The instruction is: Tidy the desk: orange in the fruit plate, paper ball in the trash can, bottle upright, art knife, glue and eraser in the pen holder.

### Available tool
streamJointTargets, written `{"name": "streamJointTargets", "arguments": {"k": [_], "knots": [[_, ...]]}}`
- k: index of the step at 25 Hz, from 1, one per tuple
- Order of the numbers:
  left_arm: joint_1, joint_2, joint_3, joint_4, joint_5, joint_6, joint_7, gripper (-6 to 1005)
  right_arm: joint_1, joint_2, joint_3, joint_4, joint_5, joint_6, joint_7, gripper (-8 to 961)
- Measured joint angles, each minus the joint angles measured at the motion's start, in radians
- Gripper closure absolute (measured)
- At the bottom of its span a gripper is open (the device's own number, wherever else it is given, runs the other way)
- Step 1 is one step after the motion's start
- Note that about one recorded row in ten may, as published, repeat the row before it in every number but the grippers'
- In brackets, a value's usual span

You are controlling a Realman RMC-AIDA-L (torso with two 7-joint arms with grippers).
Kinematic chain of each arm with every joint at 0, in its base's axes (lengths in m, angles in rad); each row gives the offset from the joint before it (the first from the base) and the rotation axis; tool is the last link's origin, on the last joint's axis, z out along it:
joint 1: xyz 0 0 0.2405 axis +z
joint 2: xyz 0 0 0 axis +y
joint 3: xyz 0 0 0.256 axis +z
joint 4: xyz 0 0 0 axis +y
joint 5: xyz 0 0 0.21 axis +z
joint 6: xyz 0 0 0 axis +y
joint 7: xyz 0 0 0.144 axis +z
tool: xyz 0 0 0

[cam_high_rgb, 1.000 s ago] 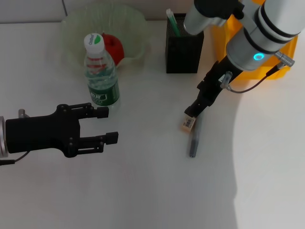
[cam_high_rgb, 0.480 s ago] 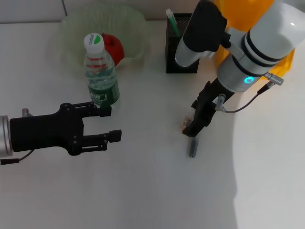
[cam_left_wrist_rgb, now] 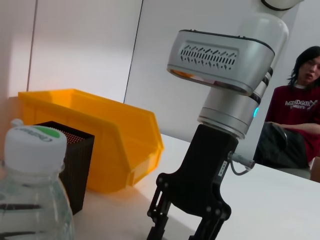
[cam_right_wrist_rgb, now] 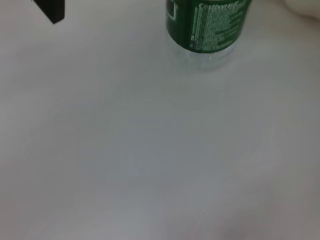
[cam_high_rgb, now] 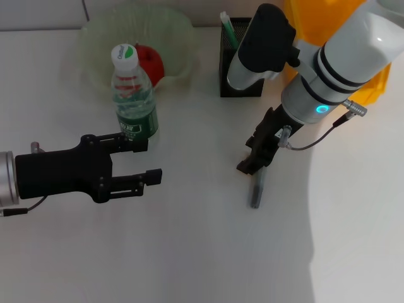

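The bottle stands upright; its cap shows in the left wrist view and its green label in the right wrist view. The orange lies in the fruit plate. My right gripper is down at the table, open, its jaws apart in the left wrist view. It covers the spot where the eraser lay; the eraser is hidden. The grey art knife lies just beside it. My left gripper is open and empty, near the bottle. The paper ball is out of view.
The black mesh pen holder holds a green stick and is partly hidden by my right arm. The yellow-orange trash can stands behind that arm, also seen in the left wrist view. A seated person is beyond the table.
My right gripper has come down and toward me onto the eraser, which now is hidden under it. My left gripper has drifted slightly to the right.
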State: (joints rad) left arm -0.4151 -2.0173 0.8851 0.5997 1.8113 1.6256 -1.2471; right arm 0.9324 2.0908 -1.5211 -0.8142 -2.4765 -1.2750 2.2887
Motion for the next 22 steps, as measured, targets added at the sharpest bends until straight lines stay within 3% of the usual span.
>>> {"name": "streamJointTargets", "arguments": {"k": [1,7,12,22], "knots": [[0.000,0.000,0.000,0.000,0.000,0.000,0.000,274,0.003,0.000,-0.003,0.009,0.003,0.004,0.000,228],[-0.001,-0.002,0.000,0.000,-0.001,-0.002,0.000,274,0.012,0.000,-0.042,0.038,0.015,0.034,0.004,462],[-0.005,-0.002,0.000,0.000,-0.001,-0.004,0.000,274,0.012,0.000,-0.048,0.051,0.019,0.048,0.007,518],[-0.010,-0.004,0.000,0.000,-0.001,-0.008,0.000,274,0.007,0.000,-0.048,0.053,0.023,0.054,0.007,537]]}}
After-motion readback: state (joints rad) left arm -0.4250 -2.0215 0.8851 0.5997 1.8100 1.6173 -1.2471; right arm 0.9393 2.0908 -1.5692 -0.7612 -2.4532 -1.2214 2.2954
